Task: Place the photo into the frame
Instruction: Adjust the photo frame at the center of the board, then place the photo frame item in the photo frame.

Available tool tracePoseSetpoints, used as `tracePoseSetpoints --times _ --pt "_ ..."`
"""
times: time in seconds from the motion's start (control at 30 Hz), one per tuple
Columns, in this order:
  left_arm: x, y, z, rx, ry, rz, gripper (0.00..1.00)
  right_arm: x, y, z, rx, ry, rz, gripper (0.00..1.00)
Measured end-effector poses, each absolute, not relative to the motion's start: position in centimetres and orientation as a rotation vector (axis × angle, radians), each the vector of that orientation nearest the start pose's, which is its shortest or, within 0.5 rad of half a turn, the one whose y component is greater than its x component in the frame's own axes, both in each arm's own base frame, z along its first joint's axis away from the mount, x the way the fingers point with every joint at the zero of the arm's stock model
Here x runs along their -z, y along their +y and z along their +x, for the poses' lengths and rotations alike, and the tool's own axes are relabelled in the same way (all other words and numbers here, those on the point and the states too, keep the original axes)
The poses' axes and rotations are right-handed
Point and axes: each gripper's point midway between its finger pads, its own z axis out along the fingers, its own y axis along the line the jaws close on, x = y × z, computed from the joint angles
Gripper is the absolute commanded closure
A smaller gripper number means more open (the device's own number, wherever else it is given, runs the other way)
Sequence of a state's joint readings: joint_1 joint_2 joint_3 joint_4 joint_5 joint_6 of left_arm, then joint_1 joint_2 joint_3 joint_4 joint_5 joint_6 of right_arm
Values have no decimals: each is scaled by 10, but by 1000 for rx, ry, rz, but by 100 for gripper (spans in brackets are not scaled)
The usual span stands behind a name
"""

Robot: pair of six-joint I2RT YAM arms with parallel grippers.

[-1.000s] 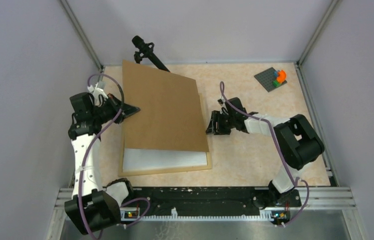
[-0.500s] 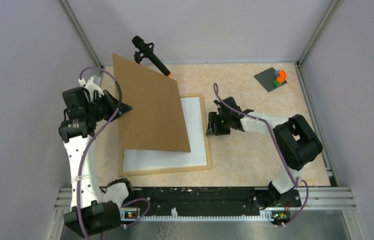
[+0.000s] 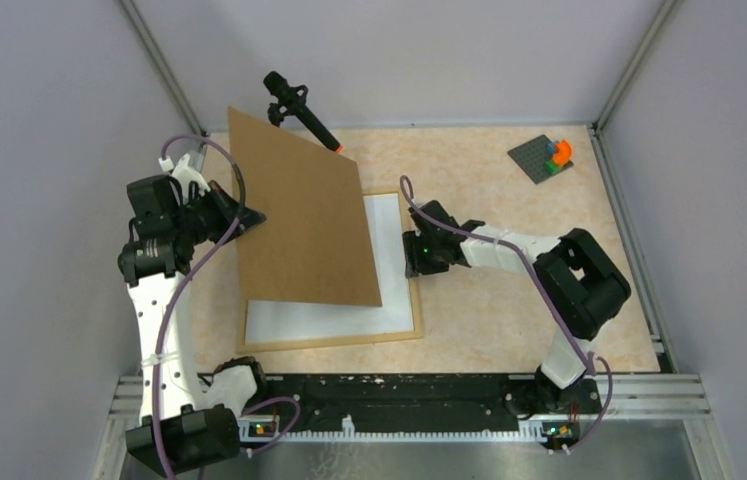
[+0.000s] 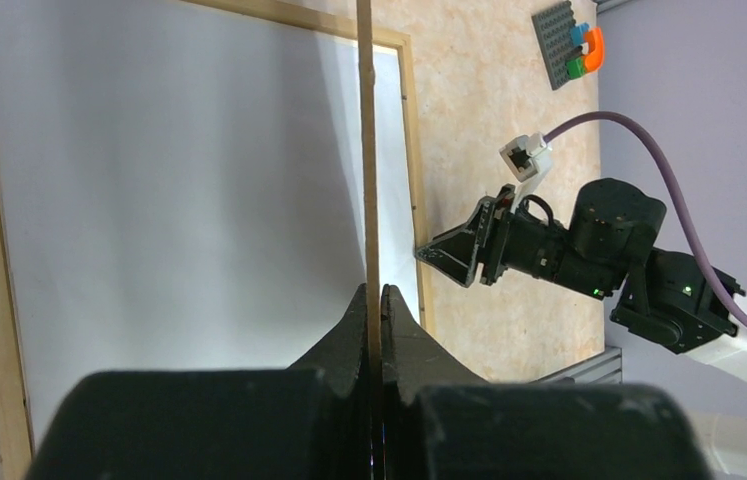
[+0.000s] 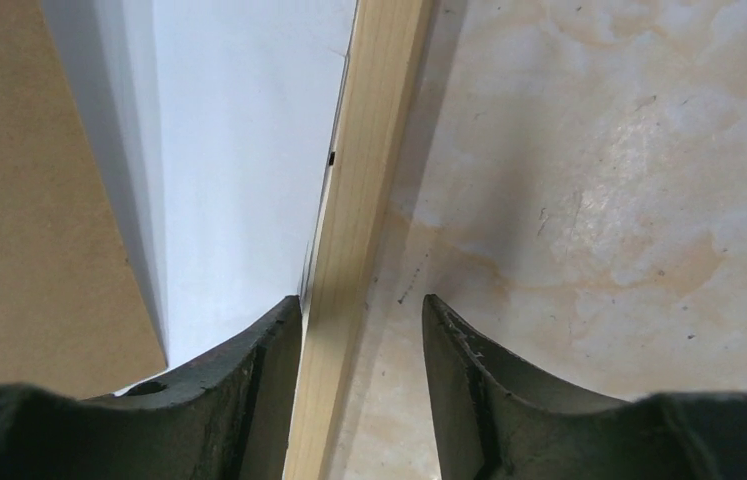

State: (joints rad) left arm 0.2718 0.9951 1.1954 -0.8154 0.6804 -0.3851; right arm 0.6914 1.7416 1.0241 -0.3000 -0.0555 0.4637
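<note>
The frame [image 3: 334, 342] lies flat on the table [image 3: 509, 200] between the two arms. It is thin light wood, so probably stiff but light enough to skid on the smooth top if nudged. A white sheet [image 3: 329, 318] fills it. No printed picture shows anywhere, and I cannot tell whether this sheet is the photo lying face down or a plain mat. If it is paper it will be limp, light and easy to crease, so it is best lifted at a free edge or corner and laid flat, not pinched mid-sheet. The left gripper [image 3: 252, 215], at the frame's left side, has its fingers clamped tight on the left edge of the brown backing board [image 3: 299, 215]. It holds the thin, rigid panel tilted steeply above the frame's left and middle, which leaves only a strip at the right and the near strip uncovered. The right gripper [image 3: 414, 258] straddles the frame's right rail with its jaws partway open. One finger is over the white sheet just inside the rail, the other over the table outside it, and nothing is gripped. Right of the frame the table offers wide room. Just beyond the far-left corner stands a black microphone-like probe [image 3: 299, 110], close to the raised board's top edge. A grey brick plate [image 3: 547, 157] sits well off toward the far right.
</note>
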Motion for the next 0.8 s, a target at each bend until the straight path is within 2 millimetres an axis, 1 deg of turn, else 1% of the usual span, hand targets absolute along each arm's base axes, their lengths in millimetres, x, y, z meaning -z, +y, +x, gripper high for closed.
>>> tracePoseSetpoints --times 0.1,0.27,0.33,0.4,0.5,0.57,0.63,0.7,0.8 --pt "-296 -54 269 818 2112 -311 100 -25 269 285 -405 2642 -329 67" --pt "-297 -58 269 849 2114 -296 100 -25 271 286 -368 2628 -328 90" --pt "-297 -62 269 873 2117 -286 100 -25 268 289 -347 2625 -314 96" --pt "-298 -67 270 916 2110 -276 100 -25 263 293 -345 2625 -292 100" --pt "-293 -78 272 1030 2087 -273 100 -25 250 300 -342 2615 -255 100" --pt "-282 -86 273 1127 2082 -295 100 -25 235 304 -333 2610 -231 100" --pt "-265 -93 271 1218 2094 -343 100 -24 220 306 -333 2606 -198 100" --pt "-251 -97 269 1275 2112 -397 100 -24 206 307 -331 2602 -167 100" --pt "-234 -102 268 1326 2122 -451 100 -24 188 306 -330 2591 -110 100"
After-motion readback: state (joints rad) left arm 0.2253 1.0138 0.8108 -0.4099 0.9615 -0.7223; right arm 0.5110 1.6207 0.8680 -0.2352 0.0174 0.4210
